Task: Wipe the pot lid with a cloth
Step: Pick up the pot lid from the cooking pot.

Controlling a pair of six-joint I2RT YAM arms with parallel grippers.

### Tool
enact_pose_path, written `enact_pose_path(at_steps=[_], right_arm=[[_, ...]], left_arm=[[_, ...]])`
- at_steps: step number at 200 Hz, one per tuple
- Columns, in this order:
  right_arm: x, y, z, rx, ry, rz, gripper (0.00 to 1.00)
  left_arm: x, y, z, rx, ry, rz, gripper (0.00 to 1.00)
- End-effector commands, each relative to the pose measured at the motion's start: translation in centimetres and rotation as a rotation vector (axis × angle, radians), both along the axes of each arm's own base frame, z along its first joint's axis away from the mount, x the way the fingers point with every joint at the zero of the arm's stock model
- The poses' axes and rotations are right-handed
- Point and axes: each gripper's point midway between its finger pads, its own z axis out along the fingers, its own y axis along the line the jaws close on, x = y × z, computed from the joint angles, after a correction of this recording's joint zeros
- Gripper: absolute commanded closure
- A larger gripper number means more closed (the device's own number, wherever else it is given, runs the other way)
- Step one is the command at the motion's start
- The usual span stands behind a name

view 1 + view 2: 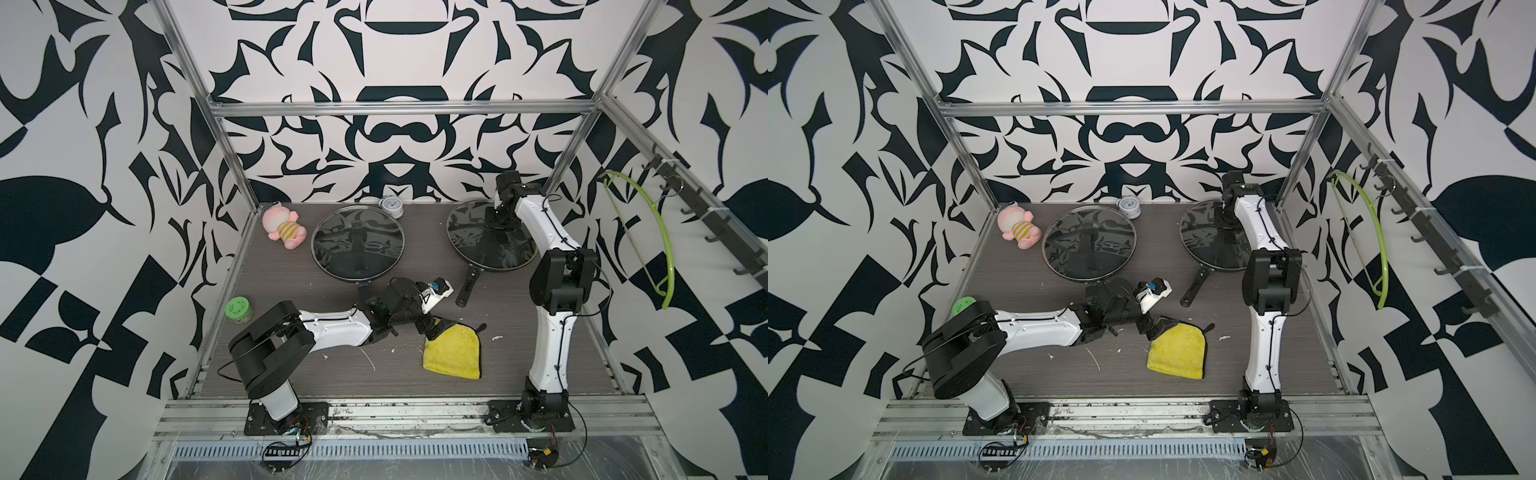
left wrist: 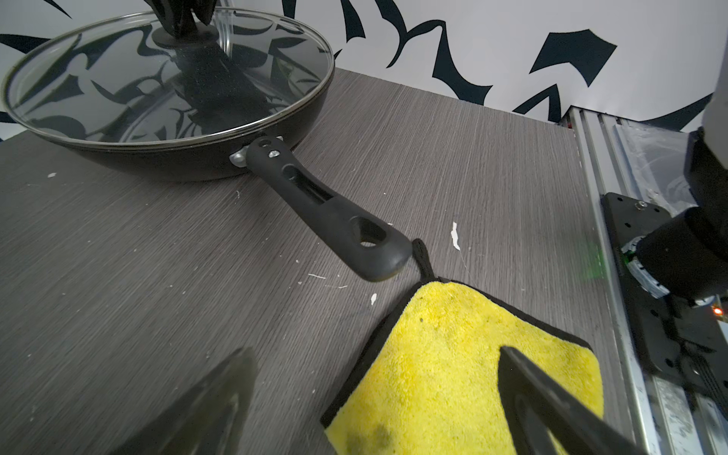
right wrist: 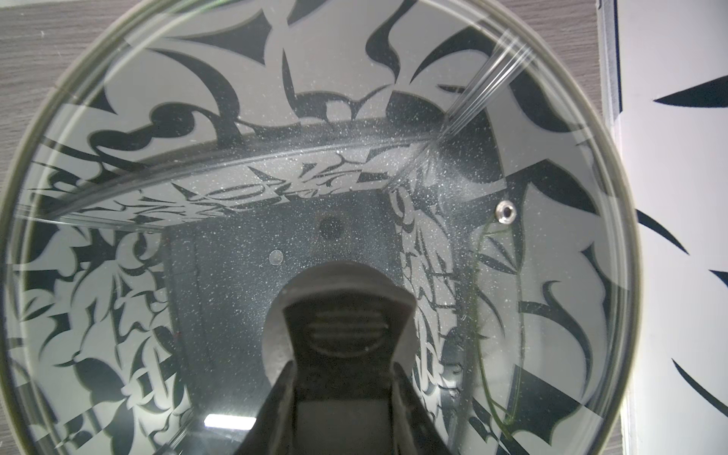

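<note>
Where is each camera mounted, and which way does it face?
Top views: high at the front, looking down toward the back wall; both arms whole, left hand at the cloth, right hand over the pan.
Left wrist: on the left arm, low, looking across the table at pan and cloth; its open fingers show.
Right wrist: on the right arm, looking down on the pan's lid; its fingers straddle the knob.
Shared: top views and left wrist both show cloth and pan.

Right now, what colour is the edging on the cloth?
Black; the yellow cloth shows it best in the left wrist view.
</note>
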Motion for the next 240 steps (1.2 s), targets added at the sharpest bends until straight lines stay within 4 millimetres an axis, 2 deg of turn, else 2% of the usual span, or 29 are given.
enact_pose_path(at_steps=[1, 33, 70, 129, 166, 199, 213, 240], right_arm=[[1.0, 0.8, 5.9, 0.021, -0.192, 0.019, 1.0], [0.8, 0.9, 9.6, 0.029, -0.331, 0.027, 1.0], [0.0, 1.4, 12.6, 0.051, -0.416, 0.053, 1.0], [-1.4, 2.7, 15.2, 0.12, -0.488, 0.097, 1.0], [-3.6, 3.7, 16.8, 0.189, -0.539, 0.116, 1.0], [-5.5, 3.4, 17.0, 0.186, -0.551, 0.108, 1.0], [-6.1, 3.1, 17.2, 0.173, -0.563, 0.103, 1.0], [-6.7, 2.9, 17.8, 0.158, -0.577, 0.106, 1.0]], left_arm=[[-0.2, -1.1, 0.8, -0.005, -0.026, -0.036, 0.01], [-0.5, -1.4, 0.7, -0.002, -0.032, -0.053, 0.01], [-1.1, -1.8, 0.4, 0.004, -0.04, -0.073, 0.01], [-2.4, -2.6, -0.4, 0.021, -0.053, -0.115, 0.01], [-4.0, -3.5, -2.4, 0.086, -0.107, -0.179, 0.01], [-5.6, -3.9, -4.5, 0.158, -0.104, -0.265, 0.01], [-6.3, -3.7, -5.5, 0.205, -0.094, -0.307, 0.01], [-7.5, -2.0, -8.2, 0.356, -0.06, -0.387, 0.01]])
